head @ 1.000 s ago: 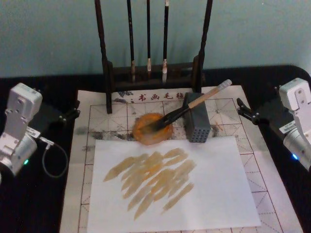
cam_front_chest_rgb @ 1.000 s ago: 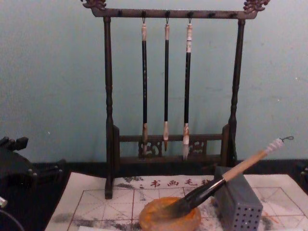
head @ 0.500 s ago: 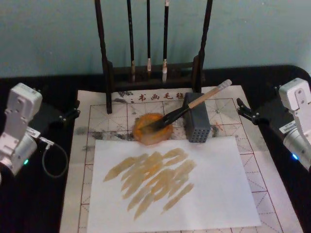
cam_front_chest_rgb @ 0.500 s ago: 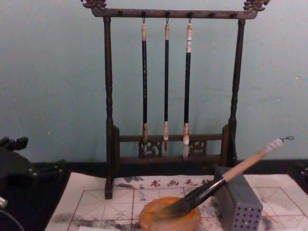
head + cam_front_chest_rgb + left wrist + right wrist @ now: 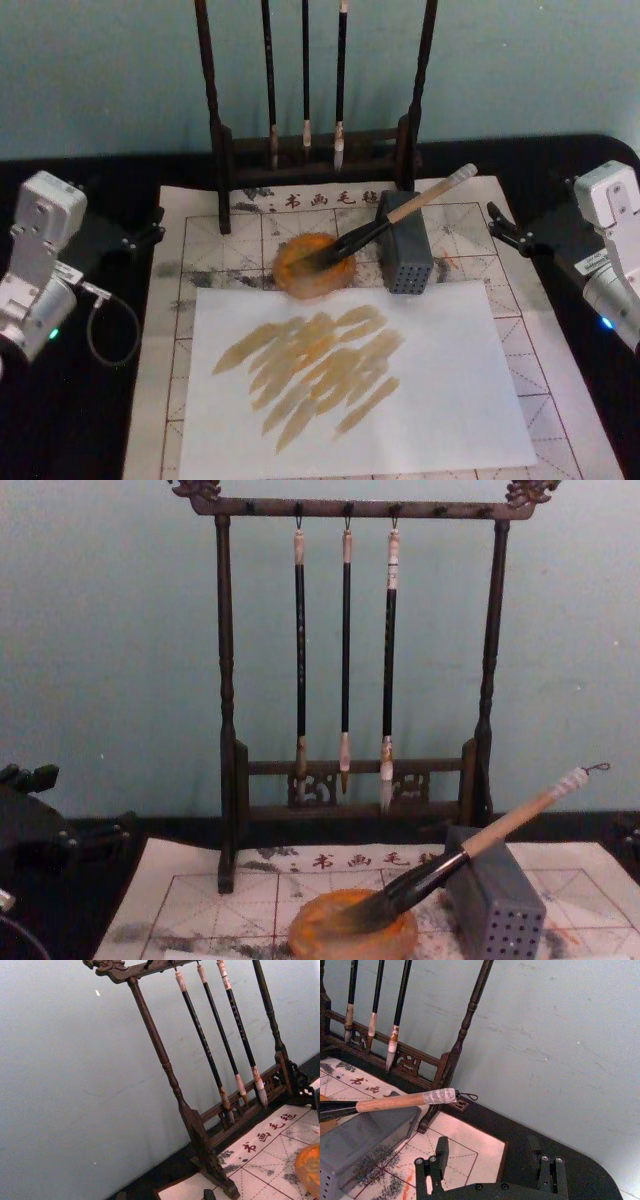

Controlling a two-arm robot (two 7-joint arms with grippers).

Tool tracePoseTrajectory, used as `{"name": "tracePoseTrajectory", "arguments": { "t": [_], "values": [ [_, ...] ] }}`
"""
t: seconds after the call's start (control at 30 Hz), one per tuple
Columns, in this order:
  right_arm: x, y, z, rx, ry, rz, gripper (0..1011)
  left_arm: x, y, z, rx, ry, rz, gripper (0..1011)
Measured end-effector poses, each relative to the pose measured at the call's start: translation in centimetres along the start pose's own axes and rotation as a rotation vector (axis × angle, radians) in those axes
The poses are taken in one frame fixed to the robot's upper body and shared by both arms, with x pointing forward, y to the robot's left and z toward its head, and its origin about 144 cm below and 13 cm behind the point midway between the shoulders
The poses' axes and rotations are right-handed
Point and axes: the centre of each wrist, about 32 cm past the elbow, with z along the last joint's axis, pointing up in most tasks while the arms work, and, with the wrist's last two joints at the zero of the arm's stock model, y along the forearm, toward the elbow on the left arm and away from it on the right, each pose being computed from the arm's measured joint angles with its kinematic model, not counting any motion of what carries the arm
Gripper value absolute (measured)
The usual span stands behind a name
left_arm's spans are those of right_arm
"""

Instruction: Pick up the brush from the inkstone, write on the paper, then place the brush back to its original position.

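Observation:
The brush (image 5: 385, 222) lies slanted, its dark bristles in the round orange-brown inkstone (image 5: 300, 272) and its light wooden handle propped on a grey perforated block (image 5: 405, 258). The chest view shows the brush (image 5: 470, 852) rising from the inkstone (image 5: 350, 940) to the right. The gridded paper (image 5: 230, 232) covers the table's middle, with a plain white sheet (image 5: 450, 380) on top that bears ochre-brown strokes. My left gripper (image 5: 157, 224) is parked open at the paper's left edge. My right gripper (image 5: 493, 222) is open at the right edge, its fingers spread (image 5: 487, 1152) short of the brush's white wrapped end (image 5: 437, 1095).
A dark wooden brush rack (image 5: 310, 150) stands behind the inkstone with three thin black-handled brushes (image 5: 345, 660) hanging from it. The block (image 5: 495, 905) sits right of the inkstone. A black tabletop (image 5: 80, 420) surrounds the paper, and a teal wall is behind.

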Motion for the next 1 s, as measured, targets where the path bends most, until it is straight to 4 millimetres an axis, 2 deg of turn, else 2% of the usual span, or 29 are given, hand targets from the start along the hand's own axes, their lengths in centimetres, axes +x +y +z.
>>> {"name": "tracePoseTrajectory", "arguments": {
  "t": [0.4, 0.67, 1.0],
  "values": [
    [-0.01, -0.45, 0.00, 0.050, 0.035, 0.034, 1003, 0.00, 0.00, 0.00, 0.000, 0.000, 0.000, 1001],
    [-0.33, -0.77, -0.11, 0.076, 0.188, 0.112, 1002, 0.00, 0.00, 0.00, 0.000, 0.000, 0.000, 1001],
    [-0.32, -0.13, -0.62, 0.078, 0.436, 0.173, 1002, 0.00, 0.00, 0.00, 0.000, 0.000, 0.000, 1001]
  ]
}}
